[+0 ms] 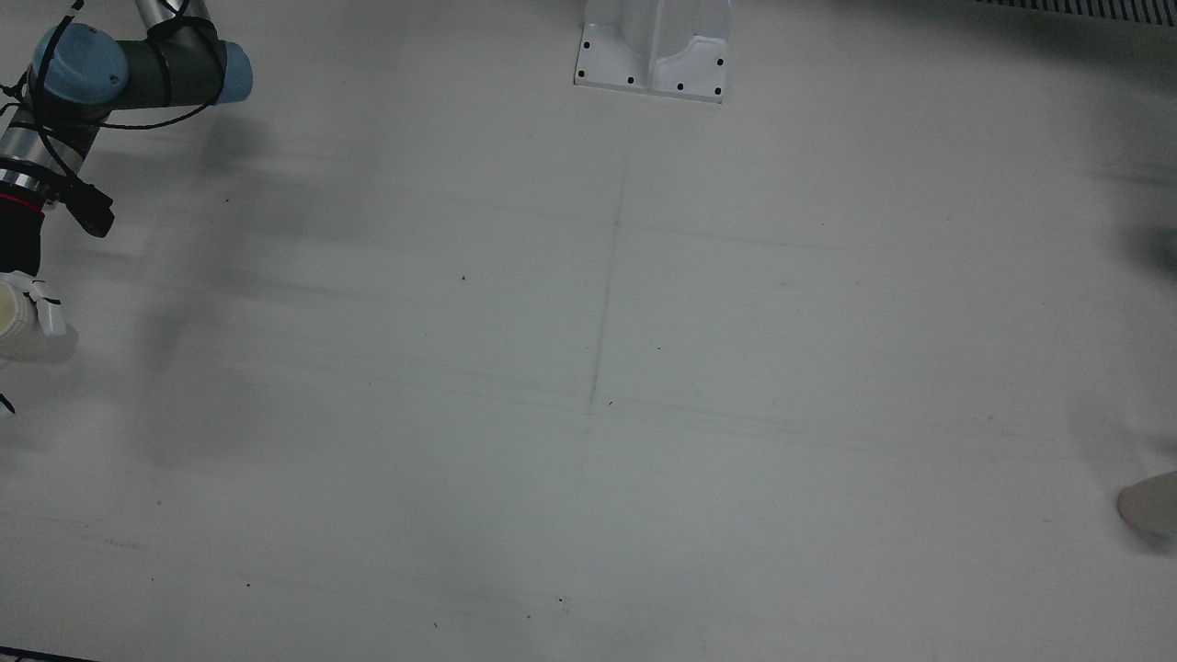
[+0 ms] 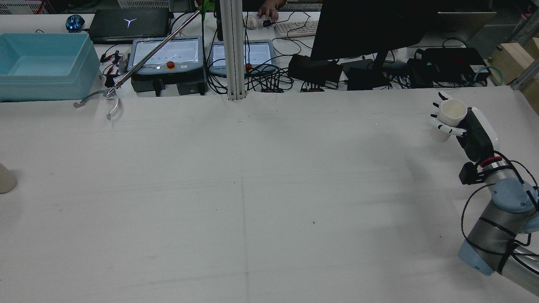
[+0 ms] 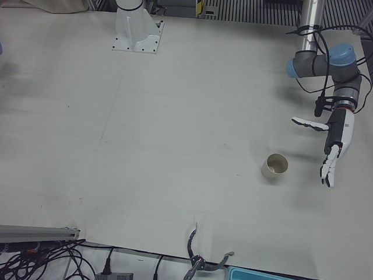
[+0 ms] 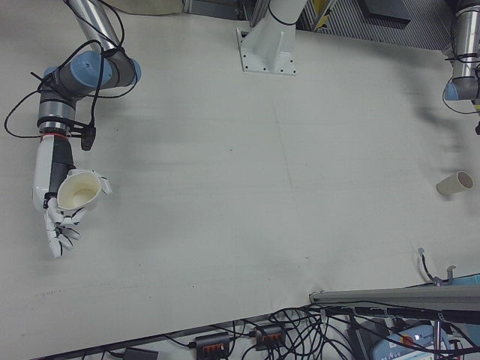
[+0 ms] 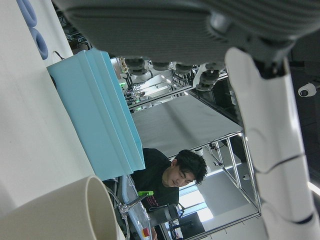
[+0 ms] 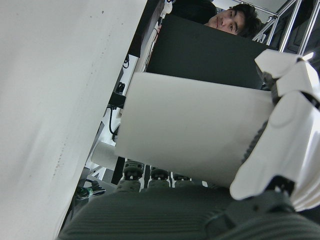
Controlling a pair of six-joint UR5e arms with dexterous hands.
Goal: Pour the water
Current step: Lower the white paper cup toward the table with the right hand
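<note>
My right hand (image 2: 469, 128) is shut on a cream paper cup (image 2: 452, 111) and holds it upright above the table at the far right of the rear view. The same cup (image 4: 78, 190) shows an empty-looking mouth in the right-front view, and its side (image 6: 190, 135) fills the right hand view. A second cream cup (image 3: 274, 166) stands on the table. My left hand (image 3: 333, 143) hangs open just beside it, fingers spread and apart from it. That cup's rim (image 5: 65, 212) lies at the bottom of the left hand view.
A white pedestal base (image 1: 653, 51) is bolted at the table's middle back. Beyond the far edge are a teal bin (image 2: 42, 63), a grabber tool (image 2: 110, 94), teach pendants, cables and a dark monitor (image 2: 370, 25). A person sits behind them.
</note>
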